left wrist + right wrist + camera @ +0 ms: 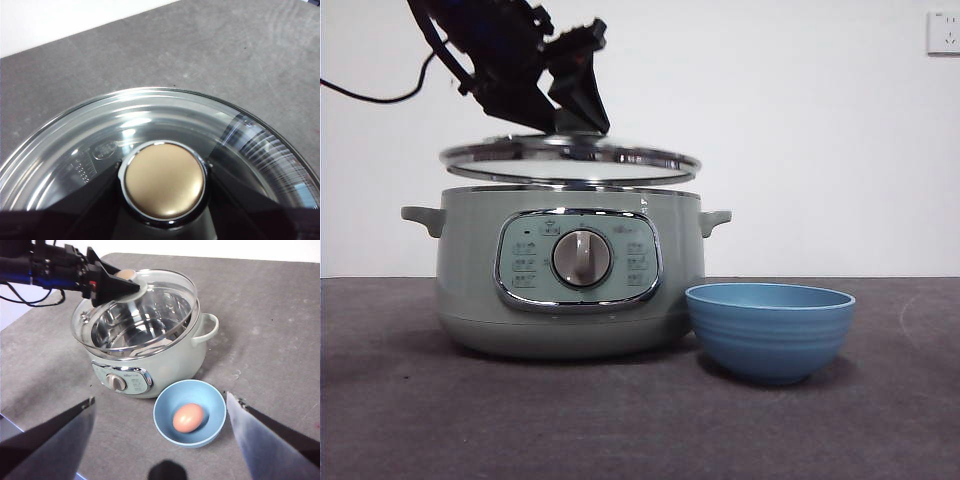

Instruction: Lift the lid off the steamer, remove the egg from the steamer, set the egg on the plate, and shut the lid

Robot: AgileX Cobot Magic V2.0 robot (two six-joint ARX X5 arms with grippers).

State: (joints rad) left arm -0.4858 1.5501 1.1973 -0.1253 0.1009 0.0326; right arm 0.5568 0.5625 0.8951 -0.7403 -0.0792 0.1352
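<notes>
Right wrist view: egg (188, 418) is seen in plate (210, 399). Lid (570, 160) is held by its knob in left gripper (164, 181) fingers, directly above steamer (570, 275); right gripper (160, 412) fingers are spread, empty.

**Occluded and Cropped Items**

In the front view, the bowl wall of the plate (770, 345) hides the egg (188, 418). The left gripper (164, 181) jaws cover the lid (150, 120) knob's sides; the picture's edge crops the lid rim. Steamer (570, 270) panel markings are illegible.
</notes>
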